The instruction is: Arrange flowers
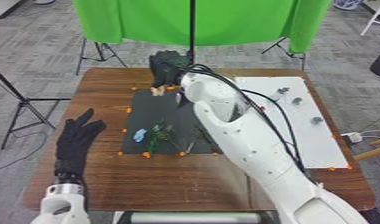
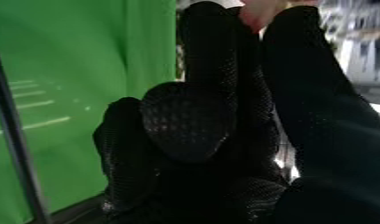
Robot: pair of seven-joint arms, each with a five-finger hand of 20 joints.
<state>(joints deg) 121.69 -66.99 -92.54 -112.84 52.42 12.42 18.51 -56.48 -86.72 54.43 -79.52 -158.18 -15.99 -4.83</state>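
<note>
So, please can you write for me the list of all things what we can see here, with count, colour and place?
Table: 1, brown, centre
Mat: 1, dark, on table
Sheet: 1, white, table's right side
Pink thing: 1, at right hand's fingers
Light-blue thing: 1, on mat
Stems: several, green, on mat
Small things: at least 3, grey, on sheet
Small pieces: many, orange, mostly around mat
Cloth: 1, green, behind table
Stands: several, black, left and behind
Floor: 1, grey, around table
Arms: 2, white, from bottom edge
Left hand: 1, black, table's left
Right hand: 1, black, table's far edge
</note>
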